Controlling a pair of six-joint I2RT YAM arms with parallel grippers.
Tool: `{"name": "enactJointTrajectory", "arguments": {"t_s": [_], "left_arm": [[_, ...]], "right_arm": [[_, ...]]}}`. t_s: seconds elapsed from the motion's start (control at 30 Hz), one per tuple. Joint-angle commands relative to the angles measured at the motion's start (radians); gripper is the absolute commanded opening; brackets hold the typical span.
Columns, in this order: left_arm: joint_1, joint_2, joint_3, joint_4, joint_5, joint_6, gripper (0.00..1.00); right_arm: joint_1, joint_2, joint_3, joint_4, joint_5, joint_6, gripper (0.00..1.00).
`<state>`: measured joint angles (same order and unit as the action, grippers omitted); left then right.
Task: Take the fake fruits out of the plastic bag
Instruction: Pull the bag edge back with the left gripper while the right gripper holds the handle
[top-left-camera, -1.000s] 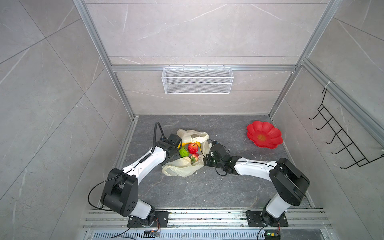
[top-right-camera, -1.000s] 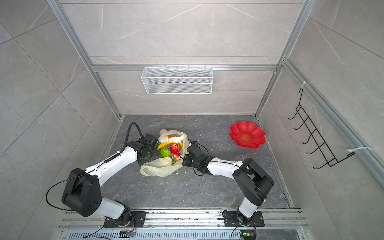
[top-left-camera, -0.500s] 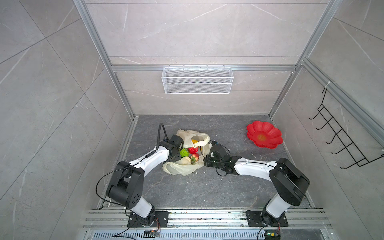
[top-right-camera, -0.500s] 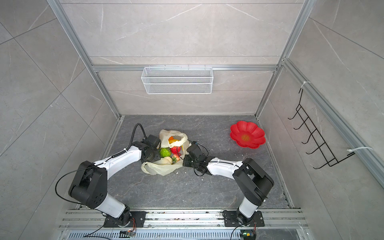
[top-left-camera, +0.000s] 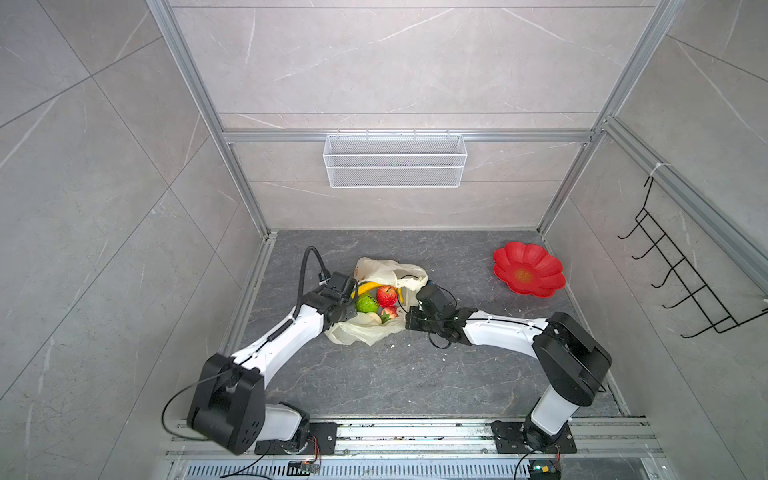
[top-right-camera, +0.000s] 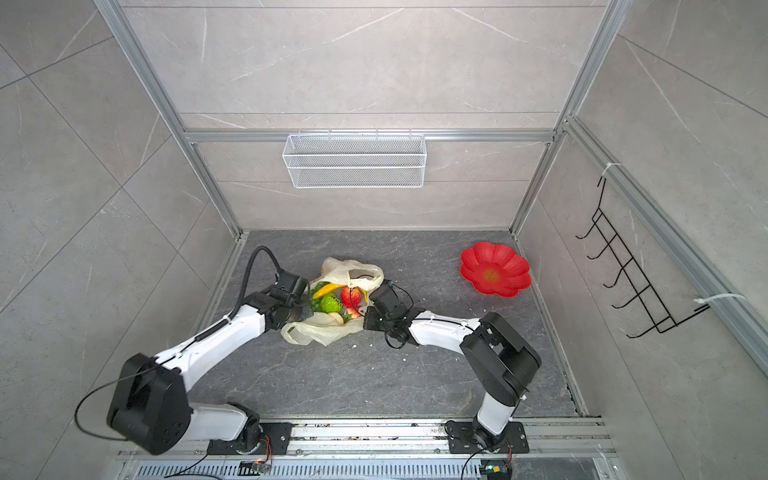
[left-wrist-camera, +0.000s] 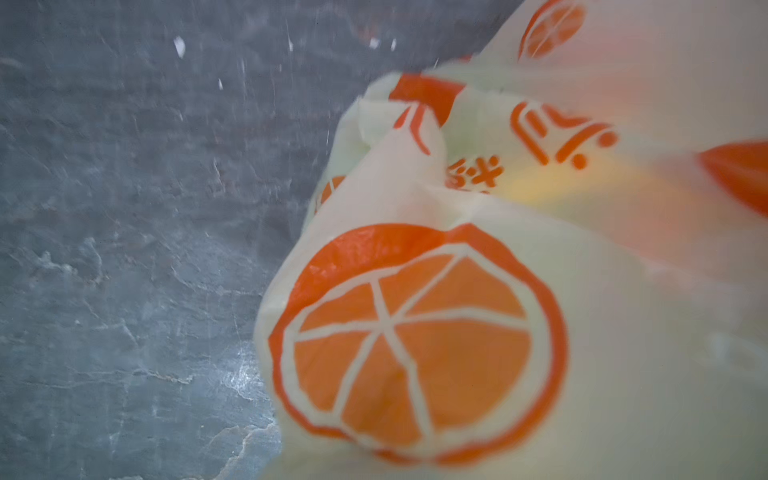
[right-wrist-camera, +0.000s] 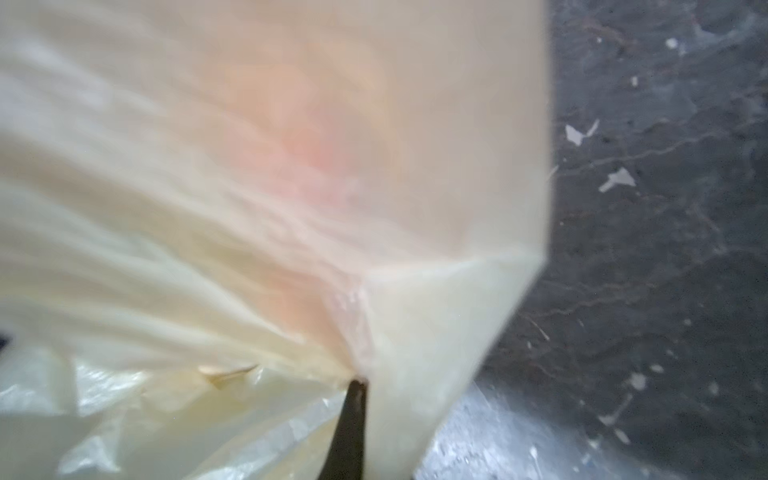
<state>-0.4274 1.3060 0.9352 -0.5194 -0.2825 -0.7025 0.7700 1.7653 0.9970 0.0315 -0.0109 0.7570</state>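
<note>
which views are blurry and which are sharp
Both top views are sharp and evenly lit, with the plastic bag and fake fruits crisp; the right wrist view is softest, the bag film smeared up close; the left wrist view is mildly blurred, yet its orange-slice print reads clearly.

Fake fruits (left-wrist-camera: 552, 187) a mere blur of colour behind the plastic bag (left-wrist-camera: 615, 299); left jaws unseen

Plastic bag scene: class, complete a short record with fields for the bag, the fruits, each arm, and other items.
Bag: plastic bag lying on the dark floor, mouth open
Fruits: fake fruits inside the bag; banana, red apple, green bumpy fruit visible
Left arm: left gripper shut at the bag's left edge; grip unclear
Right arm: right gripper shut on the bag's right edge
Other: red flower plate far right; white mesh basket on back wall
</note>
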Motion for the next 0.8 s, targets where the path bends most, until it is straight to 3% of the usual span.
{"name": "enactJointTrajectory", "arguments": {"t_s": [0.0, 0.17, 0.27, 0.37, 0.47, 0.53, 0.67, 0.77], "left_arm": [[0.076, -0.126, 0.008, 0.102, 0.019, 0.067, 0.0], [0.216, -0.236, 0.008, 0.149, 0.104, 0.075, 0.0], [0.253, -0.309, -0.047, 0.188, 0.117, 0.067, 0.0], [0.26, -0.345, -0.119, 0.21, 0.191, 0.047, 0.0], [0.251, -0.357, -0.194, 0.225, 0.33, 0.015, 0.0], [0.202, -0.366, -0.256, 0.241, 0.359, -0.013, 0.0], [0.023, -0.375, -0.329, 0.205, 0.255, -0.029, 0.0], [-0.036, -0.376, -0.381, 0.2, 0.217, -0.064, 0.0]], "right_arm": [[-0.002, 0.098, 0.125, -0.039, 0.002, -0.061, 0.0], [-0.004, 0.274, 0.398, -0.06, -0.037, -0.116, 0.0], [-0.003, 0.368, 0.545, -0.086, -0.067, -0.143, 0.0], [-0.003, 0.399, 0.57, -0.087, -0.084, -0.13, 0.0], [-0.003, 0.331, 0.447, -0.067, -0.076, -0.117, 0.0], [-0.004, 0.262, 0.321, -0.026, -0.053, -0.103, 0.0], [-0.006, 0.182, 0.126, 0.02, -0.027, -0.078, 0.0], [-0.008, 0.174, 0.06, 0.041, -0.034, -0.06, 0.01]]}}
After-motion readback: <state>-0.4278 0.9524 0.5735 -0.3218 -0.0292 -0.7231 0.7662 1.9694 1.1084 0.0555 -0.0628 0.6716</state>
